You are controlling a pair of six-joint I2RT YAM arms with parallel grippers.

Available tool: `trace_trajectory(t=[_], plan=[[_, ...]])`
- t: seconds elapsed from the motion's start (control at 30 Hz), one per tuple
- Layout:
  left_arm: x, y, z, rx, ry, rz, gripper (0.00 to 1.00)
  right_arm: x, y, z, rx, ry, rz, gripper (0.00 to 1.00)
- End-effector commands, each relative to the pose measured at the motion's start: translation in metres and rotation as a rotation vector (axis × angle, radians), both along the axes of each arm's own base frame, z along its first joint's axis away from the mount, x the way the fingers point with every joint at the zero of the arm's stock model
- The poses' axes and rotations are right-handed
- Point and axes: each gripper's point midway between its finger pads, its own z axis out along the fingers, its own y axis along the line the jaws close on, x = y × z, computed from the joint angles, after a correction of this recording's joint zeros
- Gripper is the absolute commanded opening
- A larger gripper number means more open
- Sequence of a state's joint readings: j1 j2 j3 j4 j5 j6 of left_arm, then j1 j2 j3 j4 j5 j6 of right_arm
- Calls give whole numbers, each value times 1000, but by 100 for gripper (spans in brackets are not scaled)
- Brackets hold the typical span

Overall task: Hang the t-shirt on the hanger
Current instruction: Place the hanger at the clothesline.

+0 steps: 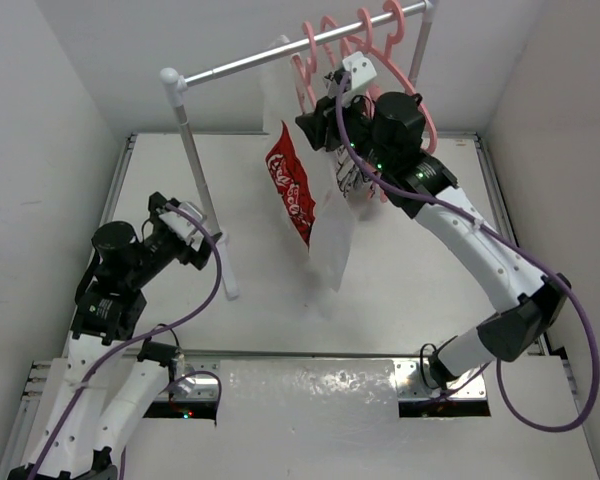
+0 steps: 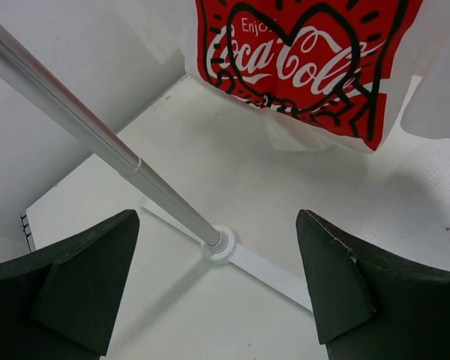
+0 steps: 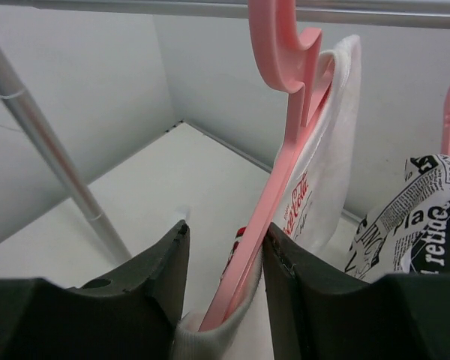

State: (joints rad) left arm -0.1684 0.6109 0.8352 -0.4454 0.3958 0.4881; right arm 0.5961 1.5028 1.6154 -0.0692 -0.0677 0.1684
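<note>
The t-shirt (image 1: pixel 298 195) hangs on the pink hanger (image 3: pixel 277 180), whose hook is up at the rail (image 1: pixel 270 55), over the far middle of the worktop (image 1: pixel 400 290). The right arm's jaws pinch narrowly on the hanger's shoulder and the fabric over it. The left arm's jaws gape wide and empty near the left edge, beside the rack's post (image 2: pixel 135 169).

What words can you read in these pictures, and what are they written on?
"Enjo": small white letters on the t-shirt, at the top of its red part; the black heart drawing hides the word's end.
"Coca-Cola": big white script just below, on the same red part; the last letter is hard to make out.
"Pla": newspaper print on the black-and-white garment; its other words are hard to make out.
</note>
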Motion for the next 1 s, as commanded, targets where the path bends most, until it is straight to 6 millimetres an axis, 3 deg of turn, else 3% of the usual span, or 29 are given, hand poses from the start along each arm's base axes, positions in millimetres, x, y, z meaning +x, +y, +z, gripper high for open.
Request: trace_trajectory(t=[0.0,0.2,0.5,0.73,0.77,0.8,0.83,0.87,0.9,0.97], plan=[[1,4,10,-10,-42,27,83,13,-14,59,52,-173,-73,0],[1,6,7,-5,-45,33,83,41,-16,59,49,-174,-100,0],[-2,10,-1,2,-40,54,83,78,-21,14,14,-75,-128,0],[-1,9,-8,11,-24,47,82,80,-17,-14,-13,-20,-101,0],[-1,9,-9,12,-25,48,82,78,-19,-19,-26,-4,-101,3],[-1,9,-11,13,-21,48,82,76,-20,-29,-39,11,-101,13],[-1,9,-12,13,-19,46,82,68,-23,-23,-35,-4,-100,31],[-1,9,-15,15,-10,46,82,64,-26,-23,-45,-14,-101,40],[-2,9,-17,17,-6,44,82,61,-29,-32,-61,-1,-104,45],[-3,7,-22,16,10,34,82,50,-41,-31,-87,-14,-127,55]])
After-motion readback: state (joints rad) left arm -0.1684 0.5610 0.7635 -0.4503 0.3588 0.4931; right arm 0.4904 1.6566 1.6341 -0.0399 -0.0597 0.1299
